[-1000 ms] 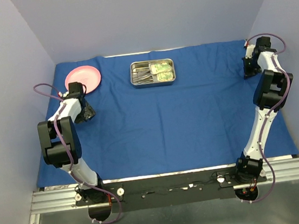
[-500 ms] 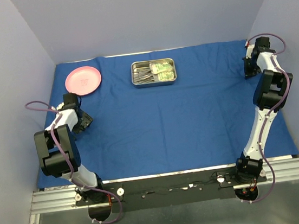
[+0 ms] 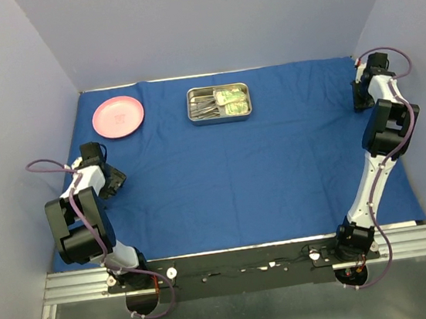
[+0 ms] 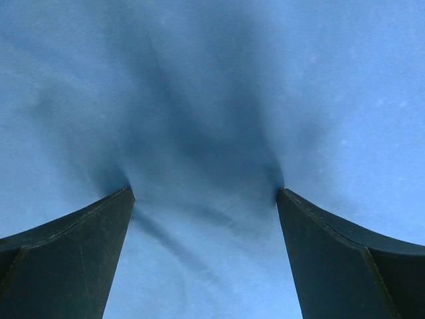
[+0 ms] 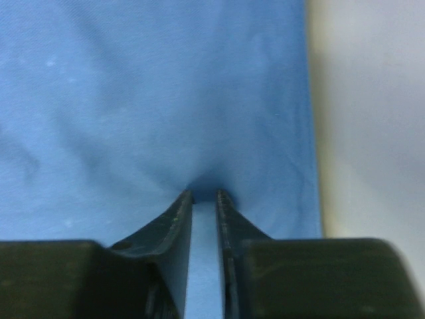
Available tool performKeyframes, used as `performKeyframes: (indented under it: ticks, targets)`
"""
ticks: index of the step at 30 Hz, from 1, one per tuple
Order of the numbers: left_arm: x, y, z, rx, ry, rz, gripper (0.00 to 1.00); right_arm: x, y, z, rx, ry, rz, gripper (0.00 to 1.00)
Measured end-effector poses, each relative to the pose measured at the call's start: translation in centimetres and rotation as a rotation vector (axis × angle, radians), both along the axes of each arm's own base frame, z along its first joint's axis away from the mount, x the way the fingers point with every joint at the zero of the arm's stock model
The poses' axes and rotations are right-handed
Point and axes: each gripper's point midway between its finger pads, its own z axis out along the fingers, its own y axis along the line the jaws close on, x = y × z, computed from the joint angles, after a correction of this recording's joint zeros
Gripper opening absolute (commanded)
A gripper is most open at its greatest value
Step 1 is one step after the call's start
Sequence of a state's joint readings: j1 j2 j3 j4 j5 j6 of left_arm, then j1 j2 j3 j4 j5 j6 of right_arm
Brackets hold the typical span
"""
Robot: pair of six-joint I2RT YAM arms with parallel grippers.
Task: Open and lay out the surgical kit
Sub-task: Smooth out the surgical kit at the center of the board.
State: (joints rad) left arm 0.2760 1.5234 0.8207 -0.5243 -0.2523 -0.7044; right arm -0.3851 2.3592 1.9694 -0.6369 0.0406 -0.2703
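While the left arm sits folded low over the near left part of the royal-blue cloth wrap (image 3: 276, 167), its left tool (image 4: 202, 193) points down with the fingers spread wide. Both tips press on the cloth and make small creases. The right arm reaches out long to the far right corner. There the right tool (image 5: 204, 193) touches the cloth just beside its edge, its fingers only narrowly apart.

The steel tray (image 3: 188, 108) stands at the far middle of the cloth, well apart from both tools. It holds thin silver instruments (image 3: 205, 107) and two yellow-green packets (image 3: 230, 99). A pink plate (image 3: 118, 116) lies at the far left.
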Motion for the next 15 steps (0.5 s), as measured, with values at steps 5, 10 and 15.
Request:
performKeyframes:
  ticks: [5,10,15]
  targets:
    - [-1.4,-0.1,0.4,-0.015,0.038,0.026,0.99,-0.2,0.0,0.4,0.008,-0.008,-0.019,0.68]
    - [-1.2,-0.1,3.1,-0.013,0.029,0.031,0.99,0.6,1.8,2.9,0.022,-0.062,-0.036,0.8]
    - [5.1,-0.7,8.3,0.022,-0.163,-0.055,0.99,1.8,8.4,7.7,0.106,-0.186,-0.029,0.88]
